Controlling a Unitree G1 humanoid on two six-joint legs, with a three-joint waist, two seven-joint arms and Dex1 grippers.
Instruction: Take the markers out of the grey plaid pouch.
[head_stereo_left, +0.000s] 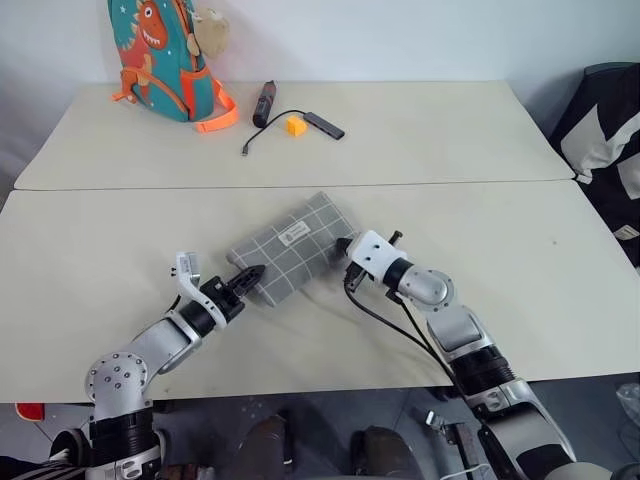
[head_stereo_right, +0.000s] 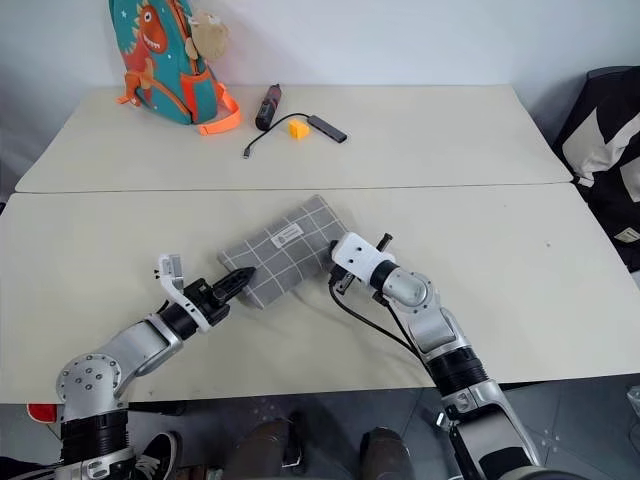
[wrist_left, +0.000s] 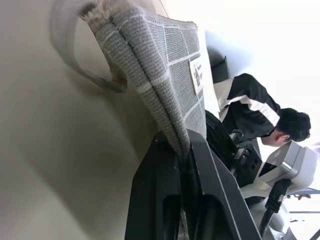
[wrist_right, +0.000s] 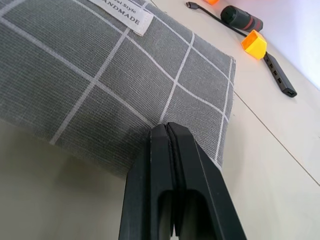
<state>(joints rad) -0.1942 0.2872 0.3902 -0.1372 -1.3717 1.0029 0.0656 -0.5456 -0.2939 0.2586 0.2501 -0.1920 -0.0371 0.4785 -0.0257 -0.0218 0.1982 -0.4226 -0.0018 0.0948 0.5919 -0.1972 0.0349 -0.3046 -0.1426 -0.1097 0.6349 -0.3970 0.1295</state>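
Both claws clamp the grey plaid pouch (head_stereo_left: 291, 247).
Left claw (head_stereo_left: 250, 277) pinches its near corner; right claw (head_stereo_left: 345, 246) is closed at the opposite edge. Backpack (head_stereo_left: 160, 55) stands far across the table (head_stereo_left: 520, 250).

Quick count: one grey pouch (head_stereo_left: 291, 248), one backpack (head_stereo_left: 160, 55), one orange block (head_stereo_left: 295, 125), one dark stick (head_stereo_left: 264, 102), two tables (head_stereo_left: 420, 130), two grippers (head_stereo_left: 250, 274).

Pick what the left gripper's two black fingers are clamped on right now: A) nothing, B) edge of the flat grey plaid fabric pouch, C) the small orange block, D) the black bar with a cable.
B: in the left wrist view, the left gripper has both fingers pressed shut on the edge of the grey plaid pouch.
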